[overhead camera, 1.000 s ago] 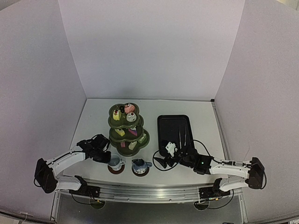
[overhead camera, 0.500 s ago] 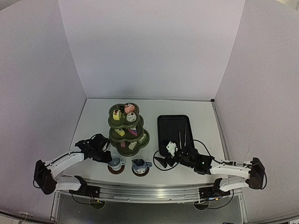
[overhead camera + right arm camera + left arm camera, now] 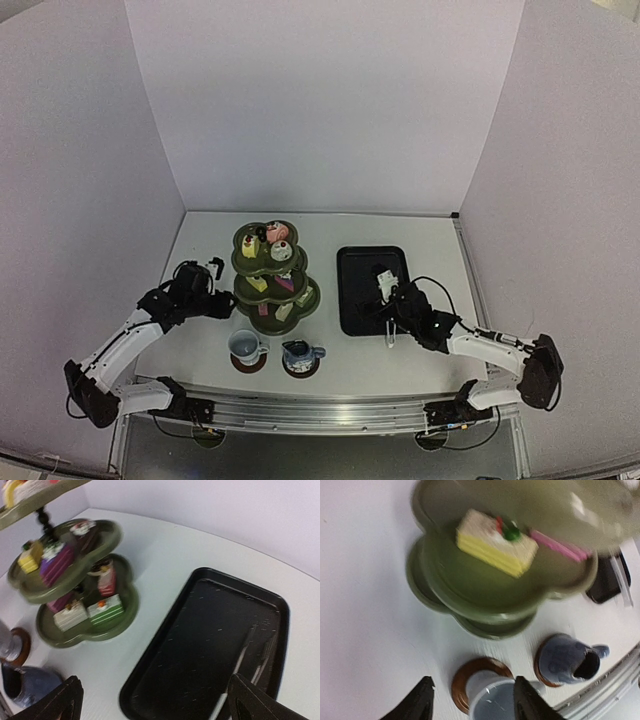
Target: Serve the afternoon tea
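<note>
The dark green three-tier stand (image 3: 272, 278) holds pastries on every tier; a yellow and white slice (image 3: 495, 542) and a pink one (image 3: 560, 545) lie on its middle tier. A white cup (image 3: 245, 346) stands on a brown coaster (image 3: 472, 672) in front of the stand. The blue jug (image 3: 298, 354) is on its own coaster to the right. My left gripper (image 3: 218, 303) hovers open beside the stand, above and behind the cup, touching nothing. Over the black tray (image 3: 352, 290), my right gripper (image 3: 382, 305) is wide open and empty.
Metal tongs (image 3: 250, 655) lie along the right side of the black tray (image 3: 220, 625). The jug (image 3: 22, 687) and the stand (image 3: 75, 580) are left of the right gripper. White walls close off the table's back and sides.
My left gripper opened, let go of the cup and drew up and back toward the stand. My right gripper moved from beside the jug back over the tray.
</note>
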You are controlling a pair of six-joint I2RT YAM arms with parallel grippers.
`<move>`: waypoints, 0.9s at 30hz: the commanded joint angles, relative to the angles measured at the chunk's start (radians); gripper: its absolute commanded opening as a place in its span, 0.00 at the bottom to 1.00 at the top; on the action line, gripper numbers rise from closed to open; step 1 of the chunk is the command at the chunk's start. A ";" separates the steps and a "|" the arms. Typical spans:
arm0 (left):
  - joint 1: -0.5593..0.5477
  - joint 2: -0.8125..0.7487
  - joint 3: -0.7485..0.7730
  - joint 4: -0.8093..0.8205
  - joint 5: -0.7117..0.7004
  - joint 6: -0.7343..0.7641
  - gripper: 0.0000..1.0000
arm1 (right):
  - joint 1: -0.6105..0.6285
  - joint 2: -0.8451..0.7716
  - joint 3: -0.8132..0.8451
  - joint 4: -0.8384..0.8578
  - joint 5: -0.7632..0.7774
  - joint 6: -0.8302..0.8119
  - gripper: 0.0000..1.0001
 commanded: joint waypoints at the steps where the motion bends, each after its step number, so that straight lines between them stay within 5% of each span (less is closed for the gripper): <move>1: 0.261 -0.043 0.037 0.208 -0.115 0.072 0.69 | -0.242 -0.008 0.049 -0.042 -0.138 0.134 0.98; 6: 0.453 -0.102 -0.098 0.389 -0.023 0.118 0.98 | -0.536 -0.126 -0.044 -0.028 -0.284 0.145 0.98; 11: 0.551 -0.127 -0.264 0.621 -0.101 0.141 1.00 | -0.753 -0.365 -0.230 0.043 -0.369 0.155 0.98; 19: 0.639 -0.180 -0.718 1.352 -0.085 0.293 1.00 | -0.788 -0.691 -0.539 0.087 -0.079 0.070 0.98; 27: 0.771 -0.191 -0.815 1.316 0.085 0.264 1.00 | -0.788 -0.815 -0.691 0.140 -0.051 0.019 0.98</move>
